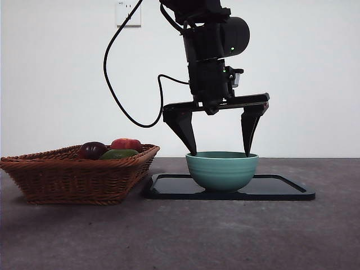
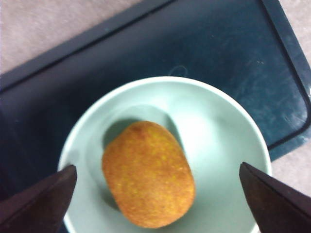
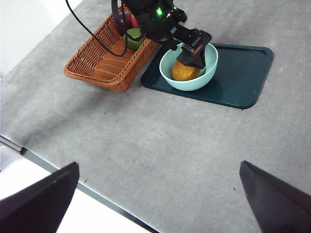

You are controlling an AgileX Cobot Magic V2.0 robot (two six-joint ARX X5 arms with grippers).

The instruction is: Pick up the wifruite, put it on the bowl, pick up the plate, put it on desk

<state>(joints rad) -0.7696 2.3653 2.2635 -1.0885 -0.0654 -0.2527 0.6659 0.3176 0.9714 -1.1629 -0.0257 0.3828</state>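
The brownish-orange wifruite (image 2: 148,174) lies on its side inside the mint-green bowl (image 2: 214,131), free of any finger. The bowl (image 1: 222,171) stands on the plate (image 1: 281,188), a dark flat tray on the grey desk (image 1: 197,236). My left gripper (image 1: 220,152) hangs straight over the bowl, open wide, its two fingertips level with the rim on either side. In the right wrist view the wifruite (image 3: 183,73) shows in the bowl (image 3: 211,60) beneath the left arm. My right gripper (image 3: 159,165) is open, empty, high above bare desk (image 3: 170,131) and far from the plate (image 3: 243,73).
A wicker basket (image 1: 73,174) stands just left of the plate, nearly touching it, with a dark purple fruit (image 1: 93,149), a red one (image 1: 126,144) and a green one (image 1: 119,153) inside. The desk's edge (image 3: 58,172) runs close under the right gripper.
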